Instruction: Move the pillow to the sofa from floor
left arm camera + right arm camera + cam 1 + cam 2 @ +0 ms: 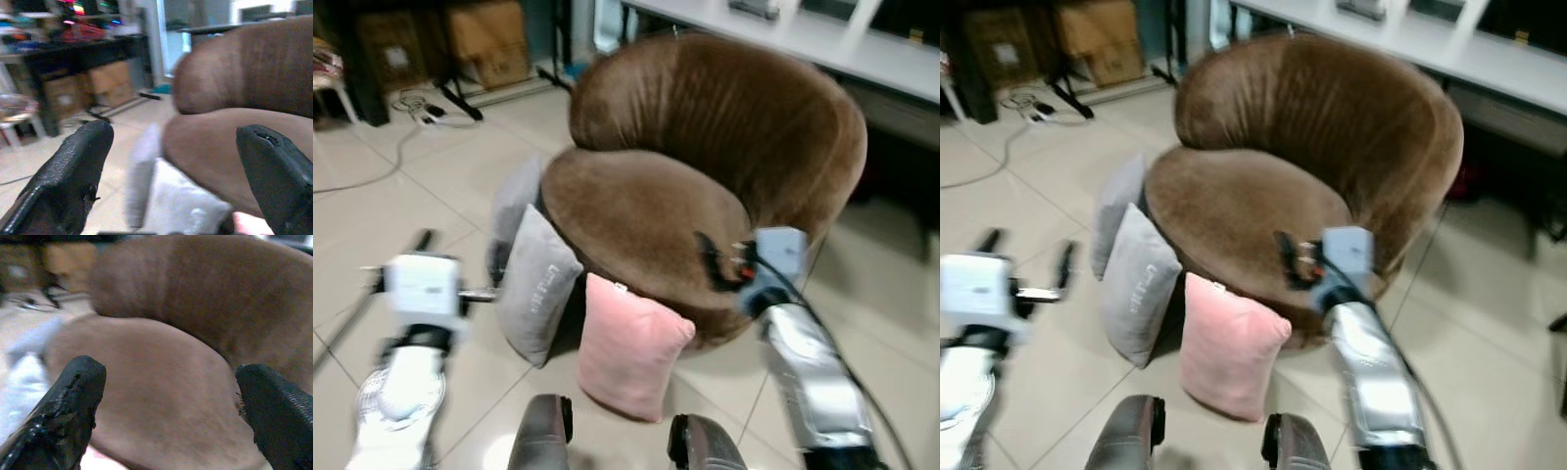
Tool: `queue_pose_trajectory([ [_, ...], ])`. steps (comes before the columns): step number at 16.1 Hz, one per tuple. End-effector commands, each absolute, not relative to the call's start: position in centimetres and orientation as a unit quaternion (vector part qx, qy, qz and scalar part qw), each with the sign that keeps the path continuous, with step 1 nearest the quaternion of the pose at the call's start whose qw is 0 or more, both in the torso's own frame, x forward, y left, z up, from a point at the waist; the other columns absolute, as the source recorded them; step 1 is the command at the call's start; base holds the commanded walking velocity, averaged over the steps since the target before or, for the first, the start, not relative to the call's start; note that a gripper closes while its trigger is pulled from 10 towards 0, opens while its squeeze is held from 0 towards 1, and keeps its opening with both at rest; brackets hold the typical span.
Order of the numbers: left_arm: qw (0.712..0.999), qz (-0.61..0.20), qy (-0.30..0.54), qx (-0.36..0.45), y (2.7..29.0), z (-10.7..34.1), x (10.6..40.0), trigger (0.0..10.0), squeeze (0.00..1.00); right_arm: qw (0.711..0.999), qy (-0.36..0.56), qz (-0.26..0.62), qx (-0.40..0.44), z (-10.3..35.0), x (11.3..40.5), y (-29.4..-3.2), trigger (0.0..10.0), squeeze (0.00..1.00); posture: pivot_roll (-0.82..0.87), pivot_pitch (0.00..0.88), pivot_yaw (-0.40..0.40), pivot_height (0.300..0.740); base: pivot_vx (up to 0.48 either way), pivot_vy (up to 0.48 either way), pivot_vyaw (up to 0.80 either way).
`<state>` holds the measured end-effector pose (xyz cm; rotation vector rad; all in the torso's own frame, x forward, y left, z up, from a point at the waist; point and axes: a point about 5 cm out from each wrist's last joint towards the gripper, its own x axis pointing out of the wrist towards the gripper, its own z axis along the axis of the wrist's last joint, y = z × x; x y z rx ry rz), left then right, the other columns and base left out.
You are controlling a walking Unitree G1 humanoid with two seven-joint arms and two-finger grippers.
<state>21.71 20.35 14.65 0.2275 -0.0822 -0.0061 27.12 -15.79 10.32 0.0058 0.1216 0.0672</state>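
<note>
A pink pillow (pixel 628 348) stands on the tiled floor, leaning against the front of a round brown sofa (pixel 646 211). Two grey pillows (pixel 536 289) lean on the sofa's left side, one behind the other. My right gripper (pixel 710 259) is open, raised over the front edge of the sofa seat, just above and right of the pink pillow. In the right wrist view its fingers (pixel 73 396) frame the brown seat. My left gripper (pixel 1026 255) is open, held over the floor left of the grey pillows, with nothing between its fingers (pixel 73 166).
Cardboard boxes (pixel 489 39) and loose cables (pixel 421 103) lie at the back left. A white desk (pixel 862 44) runs behind the sofa. My own legs (pixel 543 441) show at the bottom, close to the pink pillow. Open tiled floor lies to the left.
</note>
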Motion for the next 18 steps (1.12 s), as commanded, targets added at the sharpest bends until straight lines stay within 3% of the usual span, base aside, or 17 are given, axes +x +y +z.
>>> queue_pose_trajectory([
  [1,0.991,0.007,-0.041,0.125,21.0,14.8,21.7,10.0,0.00,0.998,0.045,0.045,0.016,10.9,27.4,-14.9,10.0,0.00,0.08,0.000,-0.092,0.621,0.394,0.000,0.00],
  [10,0.991,-0.002,-0.037,0.129,20.8,14.6,22.3,10.0,0.00,0.999,0.036,0.034,0.017,11.5,27.9,-14.5,10.0,0.00,0.08,0.000,-0.084,0.621,0.380,0.000,0.00],
  [18,0.990,0.001,-0.042,0.136,20.8,14.5,22.2,10.0,0.00,0.997,0.050,0.043,0.026,10.4,28.3,-14.8,10.0,0.00,0.08,0.000,-0.097,0.541,0.000,0.000,0.00],
])
